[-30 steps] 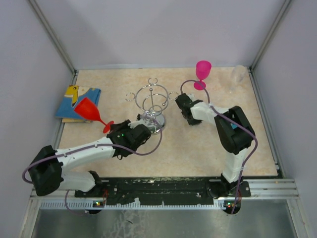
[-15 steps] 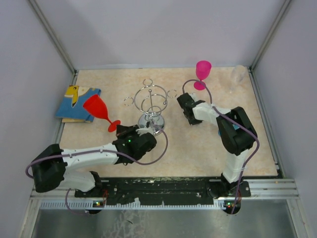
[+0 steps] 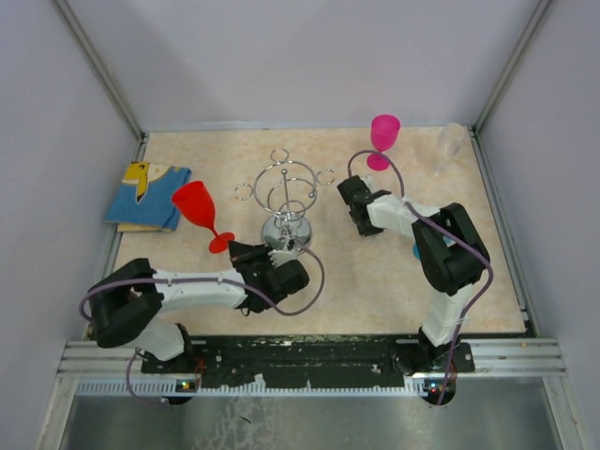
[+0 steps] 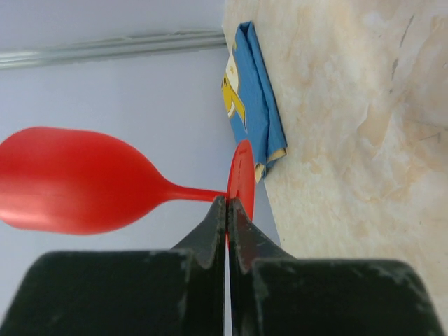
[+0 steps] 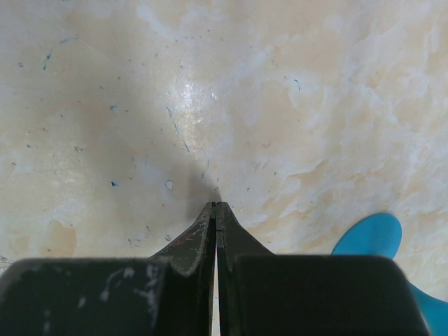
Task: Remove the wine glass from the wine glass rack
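Observation:
The red wine glass [image 3: 194, 202] is tilted in the air left of the chrome wine glass rack [image 3: 286, 192] and apart from it. My left gripper [image 3: 232, 247] is shut on the rim of its round foot [image 3: 222, 244]. In the left wrist view the jaws [image 4: 227, 203] pinch the foot [image 4: 241, 178], with the stem and bowl [image 4: 70, 182] pointing left. My right gripper [image 3: 360, 223] is shut and empty, low over the table right of the rack. The right wrist view shows its closed tips [image 5: 215, 204] just above bare table.
A pink wine glass [image 3: 382, 136] stands at the back right, with a clear glass [image 3: 450, 141] near the far right corner. A folded blue cloth [image 3: 145, 192] lies at the left edge and shows in the left wrist view [image 4: 255, 91]. A blue disc [image 5: 367, 238] lies near the right gripper.
My left gripper has drawn back toward the near edge and to the right with the red glass. The rack turned slightly early on. The right arm has barely moved.

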